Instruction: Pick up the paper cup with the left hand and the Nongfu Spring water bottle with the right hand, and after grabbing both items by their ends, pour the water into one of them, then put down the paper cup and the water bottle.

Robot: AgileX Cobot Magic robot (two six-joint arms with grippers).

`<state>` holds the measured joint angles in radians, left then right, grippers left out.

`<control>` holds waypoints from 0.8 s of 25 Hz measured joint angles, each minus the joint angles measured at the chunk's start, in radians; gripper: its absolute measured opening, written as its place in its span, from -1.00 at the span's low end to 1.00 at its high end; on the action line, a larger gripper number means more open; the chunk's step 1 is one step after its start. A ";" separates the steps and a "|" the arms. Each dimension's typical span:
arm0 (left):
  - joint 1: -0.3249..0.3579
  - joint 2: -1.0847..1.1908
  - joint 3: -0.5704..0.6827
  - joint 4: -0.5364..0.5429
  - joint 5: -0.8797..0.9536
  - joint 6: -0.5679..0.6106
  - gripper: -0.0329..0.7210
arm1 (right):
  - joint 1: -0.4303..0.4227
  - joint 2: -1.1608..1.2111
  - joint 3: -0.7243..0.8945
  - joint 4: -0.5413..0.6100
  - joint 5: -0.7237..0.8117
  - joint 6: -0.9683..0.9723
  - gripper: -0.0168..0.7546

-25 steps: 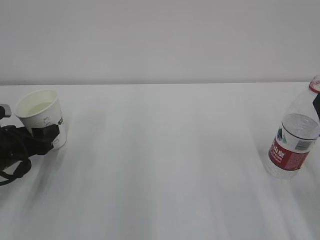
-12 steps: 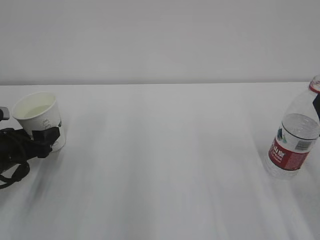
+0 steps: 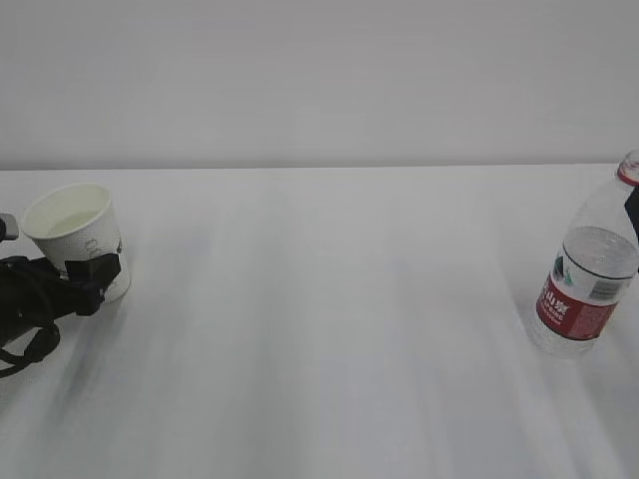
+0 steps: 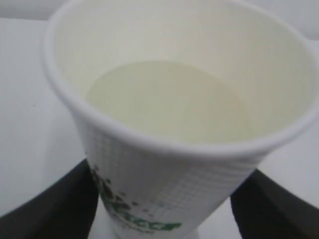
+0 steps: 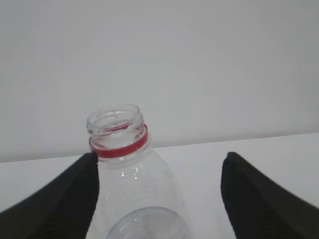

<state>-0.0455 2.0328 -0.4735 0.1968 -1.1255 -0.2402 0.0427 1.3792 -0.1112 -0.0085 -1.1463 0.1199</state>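
The paper cup [image 3: 72,232] stands on the table at the far left, white with a green logo [image 4: 149,224]. Pale yellowish water [image 4: 167,102] lies in it. My left gripper [image 3: 88,274] straddles its lower half, open; in the left wrist view the left gripper [image 4: 169,172] has a black finger [image 4: 60,199] on each side, and table shows between the right finger and the cup. The Nongfu Spring water bottle [image 3: 587,284] stands uncapped at the far right, partly filled. My right gripper [image 5: 160,159] is open around its shoulder, the bottle [image 5: 132,189] close to the left finger [image 5: 60,199].
The white table [image 3: 329,319] stretches between cup and bottle, with a plain pale wall [image 3: 319,80] behind. A black bit of the right arm [image 3: 632,208] shows at the frame's right edge beside the bottle's neck.
The left jaws have widened around the cup. Arm and cup have shifted slightly left. The bottle and the right gripper have not moved.
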 joint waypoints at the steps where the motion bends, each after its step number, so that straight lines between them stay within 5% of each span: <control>1: 0.000 0.000 0.000 -0.003 0.000 0.000 0.64 | 0.000 0.000 0.000 0.000 0.000 0.000 0.54; 20: 0.000 0.000 0.000 -0.009 -0.002 0.000 0.76 | 0.000 0.000 0.000 0.019 0.000 0.000 0.54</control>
<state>-0.0455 2.0328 -0.4735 0.1881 -1.1276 -0.2402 0.0427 1.3792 -0.1112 0.0102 -1.1463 0.1199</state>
